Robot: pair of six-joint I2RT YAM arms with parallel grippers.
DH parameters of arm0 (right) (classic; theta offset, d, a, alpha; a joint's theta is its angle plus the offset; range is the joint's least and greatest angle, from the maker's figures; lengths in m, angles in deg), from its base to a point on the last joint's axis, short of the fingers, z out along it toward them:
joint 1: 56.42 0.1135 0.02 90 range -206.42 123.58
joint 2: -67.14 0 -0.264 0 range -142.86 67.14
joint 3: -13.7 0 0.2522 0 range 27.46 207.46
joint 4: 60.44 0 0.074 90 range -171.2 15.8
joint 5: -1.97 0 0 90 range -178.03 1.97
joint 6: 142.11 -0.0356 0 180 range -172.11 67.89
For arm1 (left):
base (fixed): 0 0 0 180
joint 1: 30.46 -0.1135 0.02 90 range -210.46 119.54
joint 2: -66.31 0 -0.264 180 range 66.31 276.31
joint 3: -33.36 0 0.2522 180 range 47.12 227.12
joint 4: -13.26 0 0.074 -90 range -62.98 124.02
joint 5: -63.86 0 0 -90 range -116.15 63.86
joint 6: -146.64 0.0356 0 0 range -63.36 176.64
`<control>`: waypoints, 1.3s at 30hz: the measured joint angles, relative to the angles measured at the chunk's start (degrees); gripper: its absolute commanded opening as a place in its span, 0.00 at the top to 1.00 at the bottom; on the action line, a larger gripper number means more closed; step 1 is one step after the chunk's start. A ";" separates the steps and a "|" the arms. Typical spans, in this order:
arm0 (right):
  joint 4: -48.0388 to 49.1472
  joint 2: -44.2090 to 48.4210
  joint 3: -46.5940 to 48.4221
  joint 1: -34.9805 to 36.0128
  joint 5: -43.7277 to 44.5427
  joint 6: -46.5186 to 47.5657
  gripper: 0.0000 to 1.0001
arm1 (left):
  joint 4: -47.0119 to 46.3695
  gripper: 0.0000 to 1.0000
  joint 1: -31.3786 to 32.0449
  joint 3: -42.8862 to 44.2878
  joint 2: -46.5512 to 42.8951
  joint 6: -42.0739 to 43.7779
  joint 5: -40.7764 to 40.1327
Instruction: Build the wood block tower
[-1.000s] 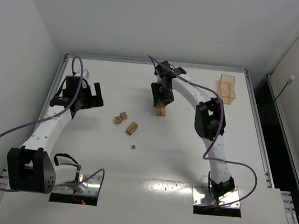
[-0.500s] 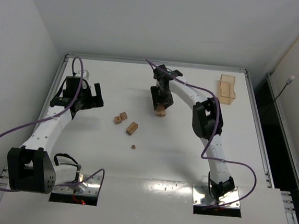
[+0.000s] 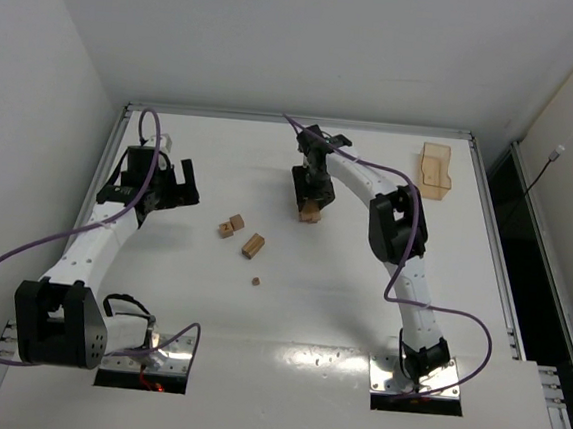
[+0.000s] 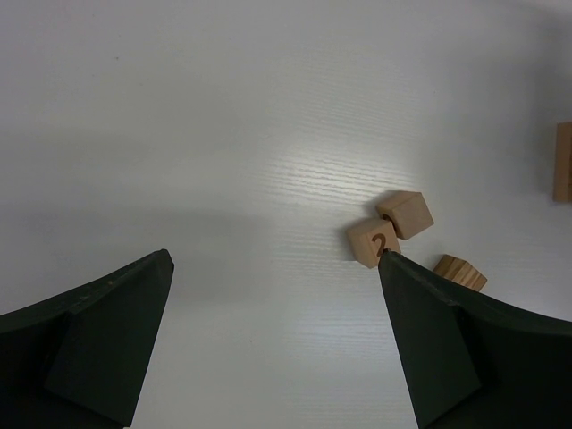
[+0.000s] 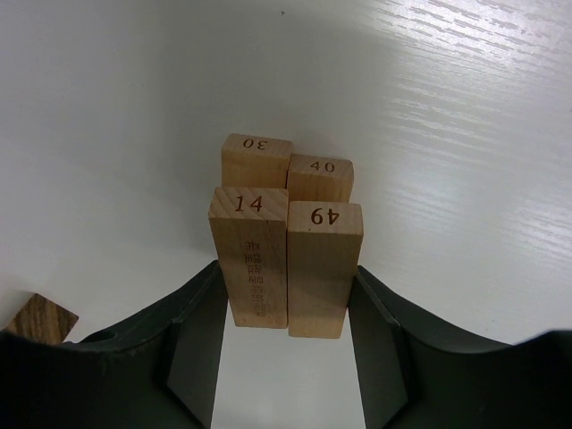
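Observation:
The tower stands at the table's far middle. In the right wrist view it is two pairs of upright light-tan bars: bars 14 and 49 stand side by side in front of bars 30 and 40. My right gripper is over it, its fingers pressed against the outer sides of the front pair. My left gripper is open and empty above bare table. Two loose cubes, a short bar and a tiny cube lie between the arms.
A translucent orange-tan tray stands at the far right. In the left wrist view, cube "2" touches another cube beside my right finger, with a block behind it. A darker wood piece lies left of the right gripper.
The right gripper has moved slightly down at the tower, which stays in place. The left arm and loose blocks have not moved.

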 measured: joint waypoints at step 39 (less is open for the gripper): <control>0.35 -2.01 0.22 -0.04 -1.97 0.09 0.00 | -0.52 0.00 0.00 -0.04 1.70 -0.04 1.27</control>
